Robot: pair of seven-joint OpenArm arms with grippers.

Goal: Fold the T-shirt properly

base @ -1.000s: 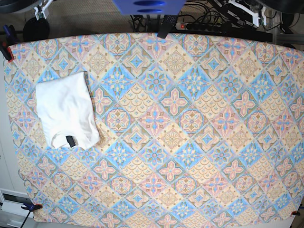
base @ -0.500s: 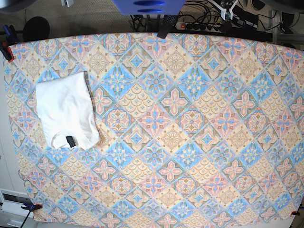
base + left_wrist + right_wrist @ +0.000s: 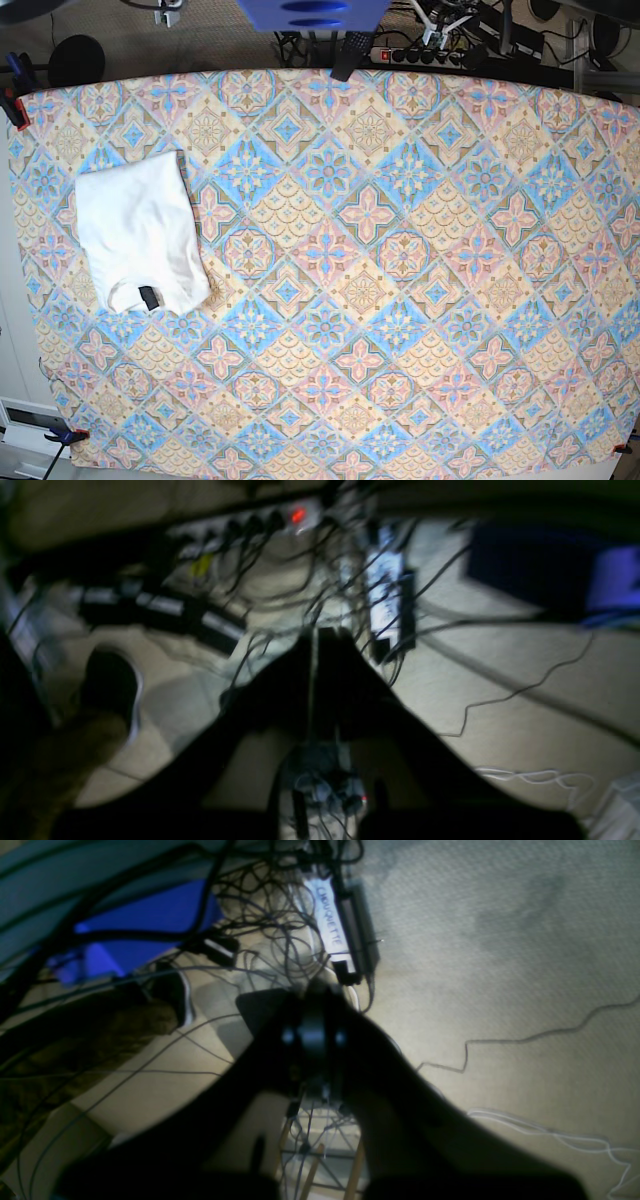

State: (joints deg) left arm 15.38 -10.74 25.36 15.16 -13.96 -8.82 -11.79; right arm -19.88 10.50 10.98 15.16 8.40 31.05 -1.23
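The T-shirt (image 3: 140, 233) lay folded into a compact white rectangle at the far left of the surface (image 3: 400, 300), its plain reverse upward and the neck opening with a small black tag (image 3: 149, 297) at its near edge. It rested flat on the patterned cloth of blue, pink and cream tiles, well apart from both arms. A red clamp (image 3: 12, 108) gripped the cloth at the far left corner and a blue one (image 3: 62, 435) at the near left corner.

Beyond the far edge of the surface, in the base view, the right pincer (image 3: 166, 12) showed only as a small pale tip on the left, above the floor. A blue block (image 3: 312, 14) stood at the middle of the far edge, with a power strip (image 3: 420, 56) and tangled cables just to its right. The left pincer (image 3: 436, 32) appeared there too, over the cables.

In the right wrist view the right pincer (image 3: 314, 1005) had its dark jaws pressed together, holding nothing, over carpet and cables. In the blurred left wrist view the left pincer (image 3: 315, 642) was likewise closed and empty, with only a thin seam between its jaws.
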